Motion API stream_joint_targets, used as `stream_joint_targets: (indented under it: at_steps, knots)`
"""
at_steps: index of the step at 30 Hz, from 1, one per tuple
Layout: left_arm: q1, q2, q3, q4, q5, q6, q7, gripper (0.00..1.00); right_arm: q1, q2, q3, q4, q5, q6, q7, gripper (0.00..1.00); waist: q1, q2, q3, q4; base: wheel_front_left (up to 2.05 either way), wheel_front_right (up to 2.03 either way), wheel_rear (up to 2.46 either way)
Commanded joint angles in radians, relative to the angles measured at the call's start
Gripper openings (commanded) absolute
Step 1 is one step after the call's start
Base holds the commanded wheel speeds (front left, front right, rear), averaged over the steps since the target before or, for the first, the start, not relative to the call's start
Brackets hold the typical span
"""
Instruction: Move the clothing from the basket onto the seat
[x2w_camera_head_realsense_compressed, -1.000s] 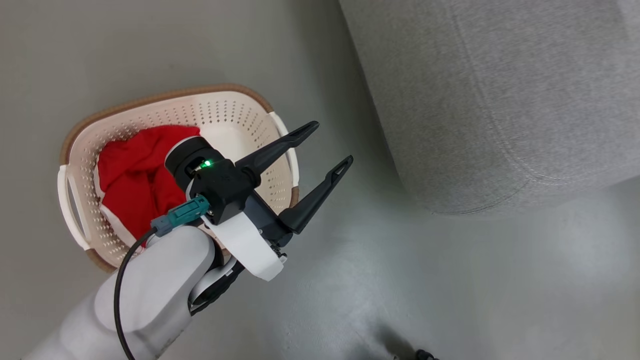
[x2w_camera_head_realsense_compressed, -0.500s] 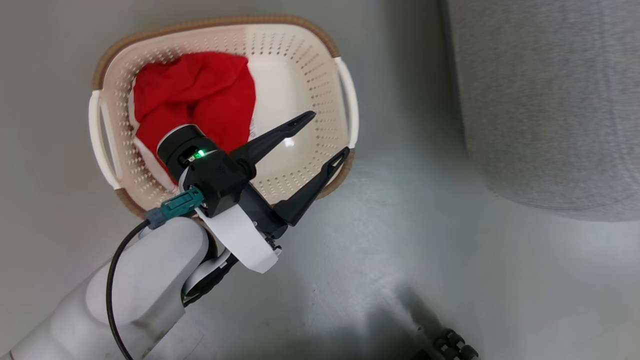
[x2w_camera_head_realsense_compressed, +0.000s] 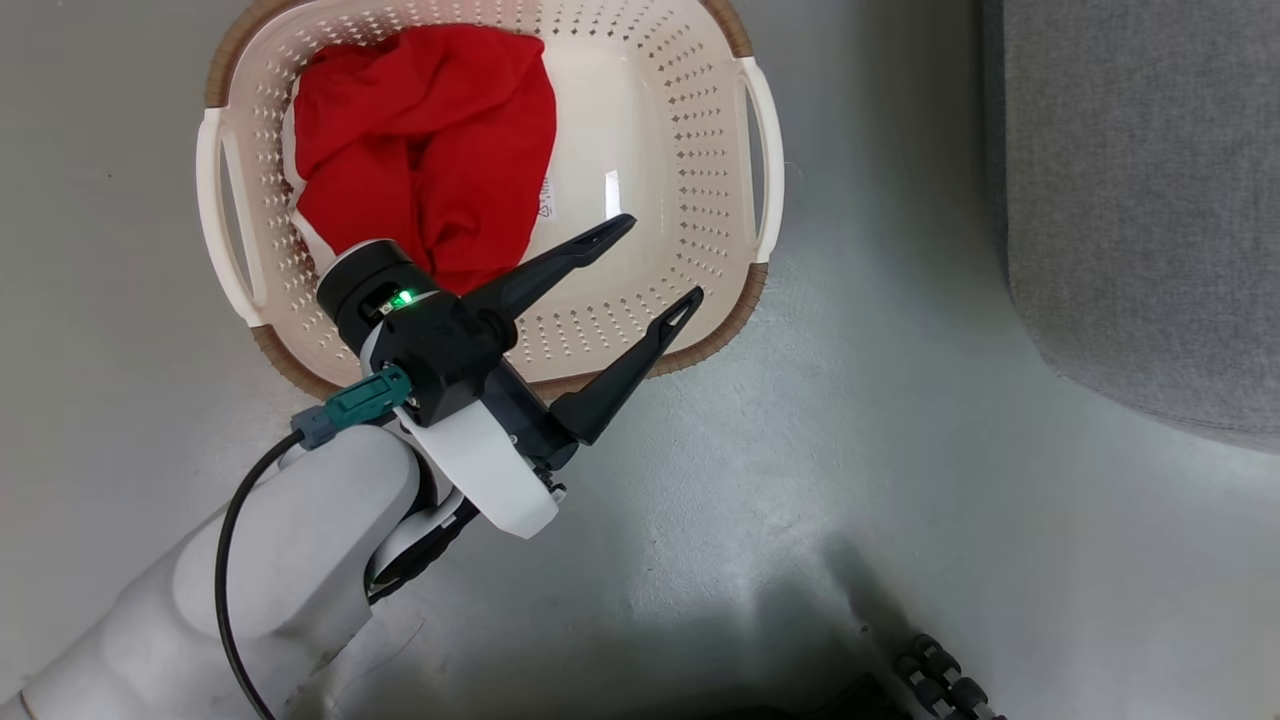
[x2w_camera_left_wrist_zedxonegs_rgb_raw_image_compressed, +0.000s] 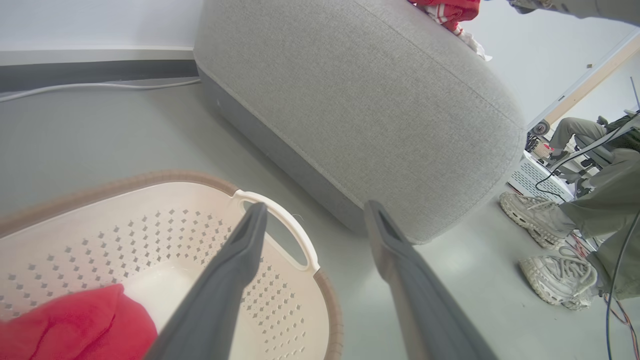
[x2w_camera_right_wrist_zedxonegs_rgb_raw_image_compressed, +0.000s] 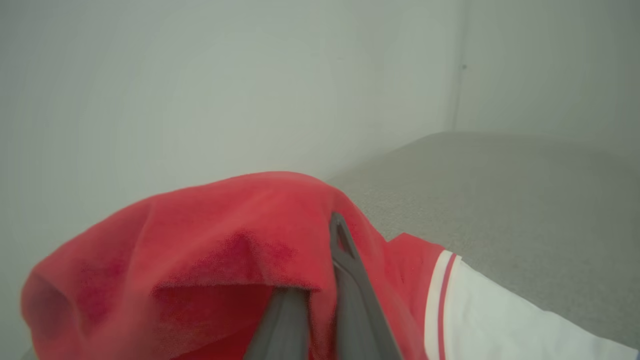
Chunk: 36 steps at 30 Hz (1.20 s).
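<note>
The cream basket (x2w_camera_head_realsense_compressed: 720, 200) stands on the floor with red clothing (x2w_camera_head_realsense_compressed: 430, 140) bunched in its left half. My left gripper (x2w_camera_head_realsense_compressed: 660, 260) hovers open over the basket's near right part, nothing between its fingers. The left wrist view has that gripper (x2w_camera_left_wrist_zedxonegs_rgb_raw_image_compressed: 315, 206) above the basket rim (x2w_camera_left_wrist_zedxonegs_rgb_raw_image_compressed: 280, 215), with the red clothing (x2w_camera_left_wrist_zedxonegs_rgb_raw_image_compressed: 75, 325) low at the left. The grey seat (x2w_camera_head_realsense_compressed: 1140, 200) lies to the right. My right gripper (x2w_camera_right_wrist_zedxonegs_rgb_raw_image_compressed: 330, 225) is shut on a red garment (x2w_camera_right_wrist_zedxonegs_rgb_raw_image_compressed: 210, 235) with a white striped sleeve, held over the seat (x2w_camera_right_wrist_zedxonegs_rgb_raw_image_compressed: 500, 190).
A red and white garment (x2w_camera_left_wrist_zedxonegs_rgb_raw_image_compressed: 450, 12) lies on top of the seat (x2w_camera_left_wrist_zedxonegs_rgb_raw_image_compressed: 360, 100). A person's pale shoes (x2w_camera_left_wrist_zedxonegs_rgb_raw_image_compressed: 555, 275) and trouser legs are beyond the seat's end. A white cable (x2w_camera_left_wrist_zedxonegs_rgb_raw_image_compressed: 90, 89) runs along the wall. Grey floor (x2w_camera_head_realsense_compressed: 850, 480) separates basket and seat.
The head camera has swung toward the basket, which now sits higher and squarer in view. My open left gripper now hangs over the basket's near right part instead of past its rim.
</note>
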Motion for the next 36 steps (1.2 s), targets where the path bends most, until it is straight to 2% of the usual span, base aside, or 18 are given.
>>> stream_joint_targets:
  at_steps: [1, 6, 13, 15, 16, 27, 36]
  knots:
    - [-0.005, 0.013, 0.026, -0.018, 0.002, -0.001, -0.006, 1.00, 0.002, -0.018, -0.004, -0.008, 0.014, 0.003, 0.009, 0.00, 0.0000, 0.0000, 0.003, 0.004, 0.00, 0.00, 0.00]
    - [-0.004, 0.003, 0.032, -0.012, 0.001, -0.001, -0.006, 1.00, 0.043, -0.003, -0.015, 0.085, 0.052, 0.003, 0.032, 0.00, 0.0000, 0.0000, 0.003, 0.013, 0.00, 0.00, 0.00]
    - [-0.007, -0.010, 0.037, -0.009, 0.003, -0.001, -0.006, 1.00, 0.098, -0.014, 0.007, 0.169, 0.129, 0.003, 0.022, 0.00, 0.0000, 0.0000, -0.008, 0.021, 0.00, 0.00, 0.00]
    - [-0.006, -0.014, 0.038, -0.010, 0.003, -0.001, -0.006, 1.00, 0.111, -0.016, 0.038, 0.177, 0.148, 0.003, 0.012, 0.85, 0.0000, 0.0000, -0.016, 0.022, 0.00, 0.00, 0.00]
    - [-0.007, -0.015, 0.039, -0.011, 0.003, -0.001, -0.006, 1.00, 0.113, -0.019, 0.053, 0.180, 0.162, 0.003, 0.009, 1.00, 0.0000, 0.0000, -0.020, 0.023, 0.00, 0.00, 0.00]
    - [0.020, -0.064, 0.061, -0.002, -0.010, -0.001, -0.006, 1.00, 0.215, -0.041, 0.291, 0.165, 0.314, 0.003, -0.009, 1.00, 0.0000, 0.0000, -0.119, 0.050, 0.00, 0.00, 0.00]
    - [0.078, -0.119, 0.096, 0.021, -0.018, -0.001, -0.006, 1.00, 0.352, -0.052, 0.395, 0.154, 0.380, 0.003, -0.016, 1.00, 0.0000, 0.0000, -0.256, 0.098, 0.00, 0.00, 0.00]
